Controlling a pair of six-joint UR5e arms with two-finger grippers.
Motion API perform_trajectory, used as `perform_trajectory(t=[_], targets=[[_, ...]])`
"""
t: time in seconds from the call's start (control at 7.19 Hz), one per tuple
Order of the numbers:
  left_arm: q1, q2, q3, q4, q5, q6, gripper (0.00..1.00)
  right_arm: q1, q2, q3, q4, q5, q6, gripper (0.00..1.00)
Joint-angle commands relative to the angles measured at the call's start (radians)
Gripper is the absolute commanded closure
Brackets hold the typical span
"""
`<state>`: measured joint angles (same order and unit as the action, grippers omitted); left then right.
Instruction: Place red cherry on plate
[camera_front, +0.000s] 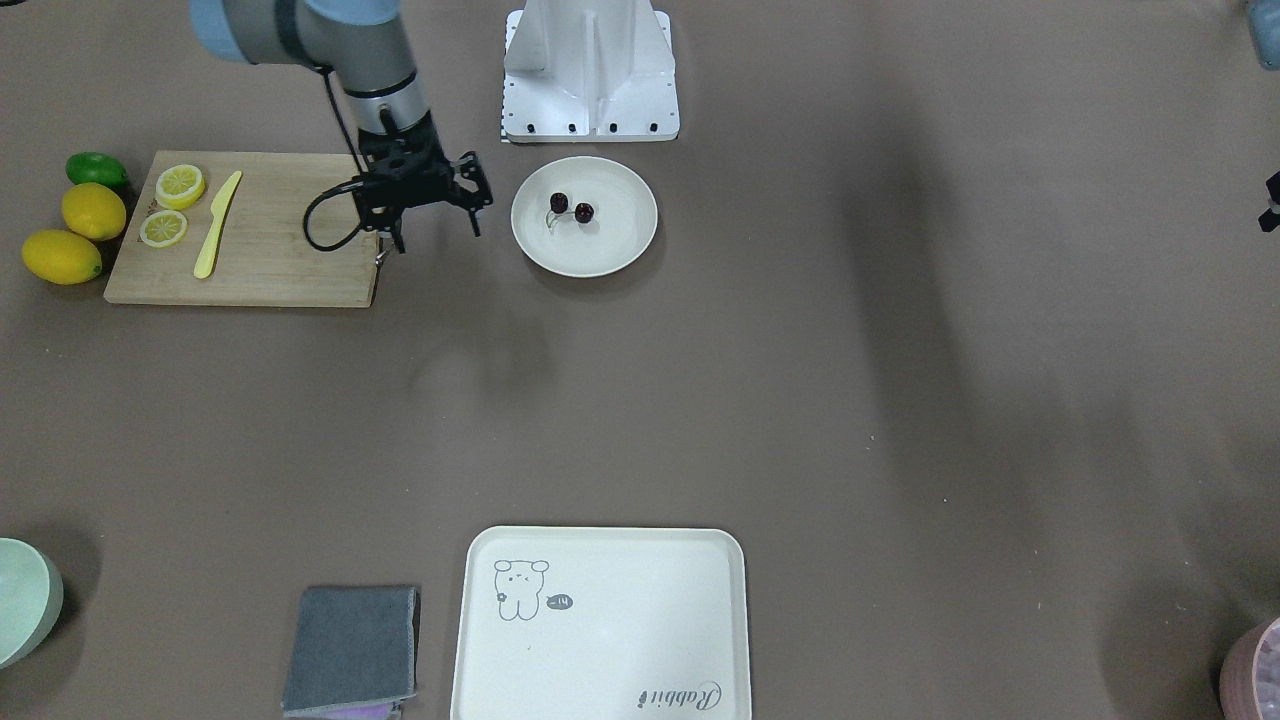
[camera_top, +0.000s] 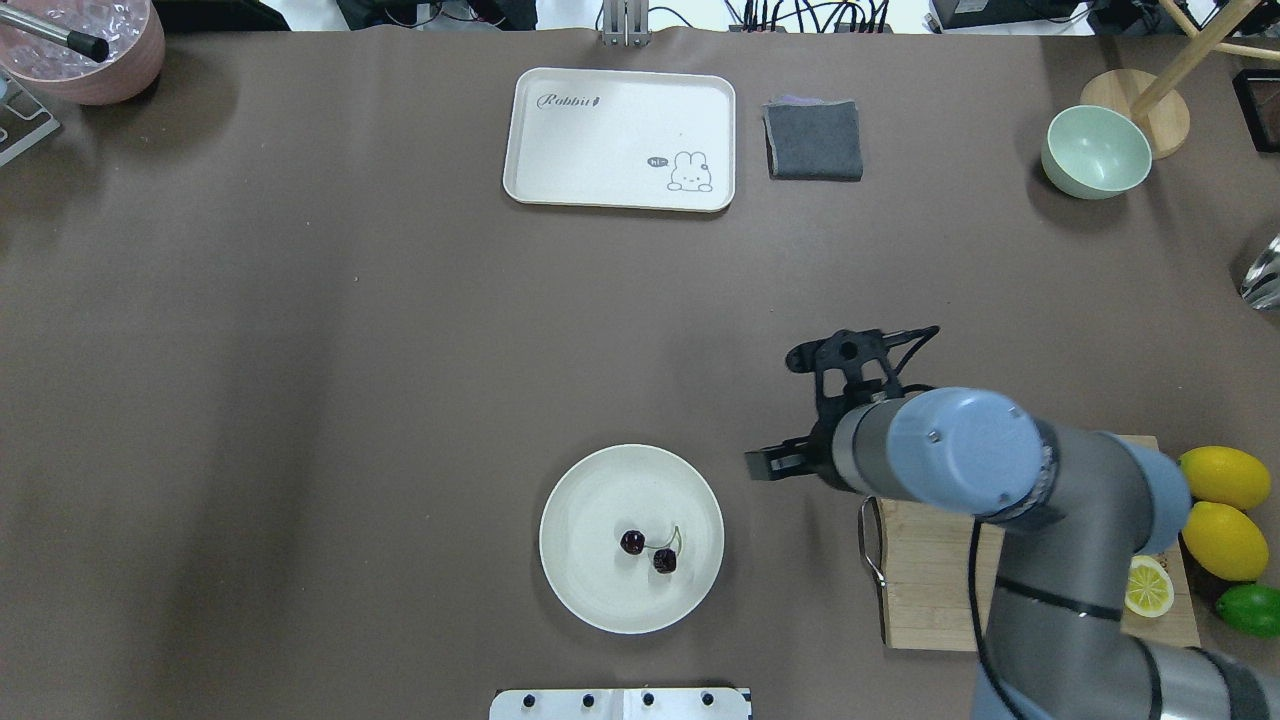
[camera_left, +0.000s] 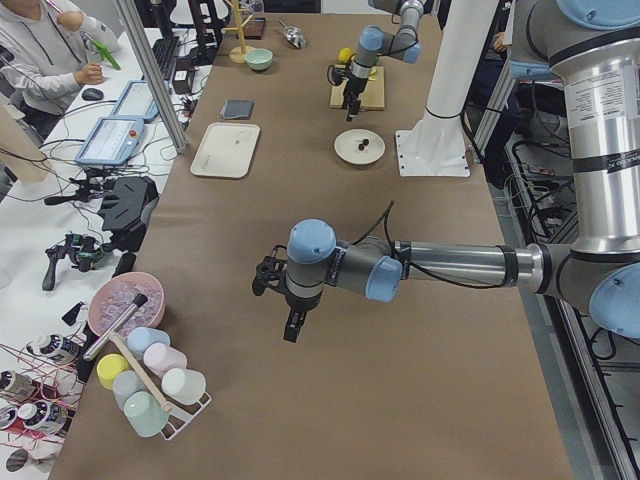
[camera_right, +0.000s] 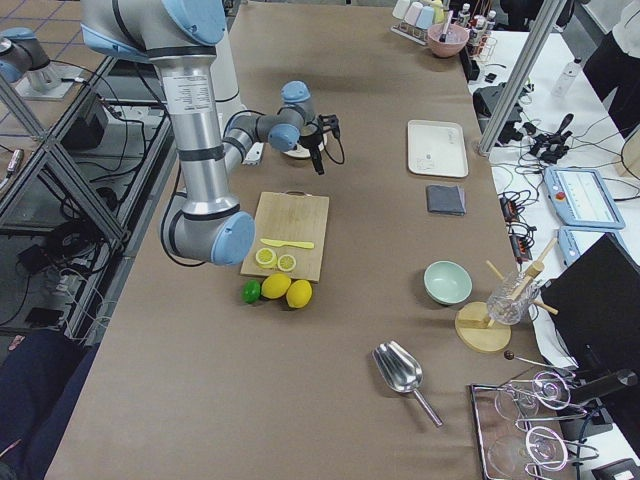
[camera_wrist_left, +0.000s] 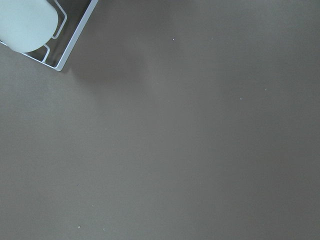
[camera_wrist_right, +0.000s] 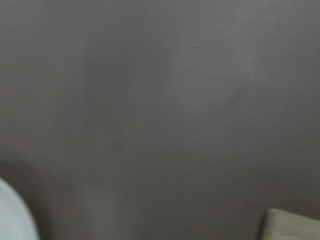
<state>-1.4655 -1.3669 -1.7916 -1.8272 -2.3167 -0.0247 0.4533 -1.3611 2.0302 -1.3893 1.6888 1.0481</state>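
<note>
The red cherry (camera_front: 571, 207), two dark maroon fruits joined by thin stems, lies inside the round cream plate (camera_front: 610, 245) close to the robot's base. From above, the red cherry (camera_top: 648, 550) rests slightly right of the plate's (camera_top: 600, 500) middle. My right gripper (camera_front: 437, 228) hovers between the plate and the cutting board, open, with nothing between its fingers. In the overhead view the right gripper (camera_top: 790, 410) is up and to the right of the plate, apart from it. My left gripper (camera_left: 290, 322) hangs over bare table far from the plate; I cannot tell whether it is open or closed.
A wooden cutting board (camera_front: 270, 260) carries two lemon slices (camera_front: 172, 205) and a yellow knife (camera_front: 216, 225); two lemons (camera_front: 80, 230) and a lime (camera_front: 96, 169) lie beside it. At the far side sit a cream tray (camera_top: 620, 138), a grey cloth (camera_top: 813, 140) and a green bowl (camera_top: 1096, 151).
</note>
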Motion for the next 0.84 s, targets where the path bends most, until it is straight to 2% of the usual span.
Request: perform_trajectory(t=[0.0, 0.14, 0.28, 0.42, 0.56, 0.7], targets=[[-0.018, -0.02, 0.012, 0.043, -0.042, 0.005, 0.02, 0.256, -0.14, 0.015, 0.004, 0.224, -0.178, 0.0], [-0.032, -0.032, 0.032, 0.064, -0.044, 0.006, 0.02, 0.366, -0.212, 0.015, 0.006, 0.308, -0.195, 0.01], [-0.057, -0.044, 0.084, 0.074, -0.036, 0.059, 0.02, 0.448, -0.308, -0.001, 0.041, 0.336, -0.291, 0.01], [-0.106, -0.104, 0.174, 0.084, -0.006, 0.154, 0.02, 0.535, -0.36, -0.066, 0.085, 0.392, -0.429, 0.01], [-0.146, -0.151, 0.22, 0.113, -0.001, 0.169, 0.02, 0.636, -0.381, -0.138, 0.095, 0.484, -0.469, 0.01], [-0.153, -0.152, 0.222, 0.121, 0.003, 0.169, 0.02, 0.757, -0.385, -0.171, 0.081, 0.506, -0.599, 0.0]])
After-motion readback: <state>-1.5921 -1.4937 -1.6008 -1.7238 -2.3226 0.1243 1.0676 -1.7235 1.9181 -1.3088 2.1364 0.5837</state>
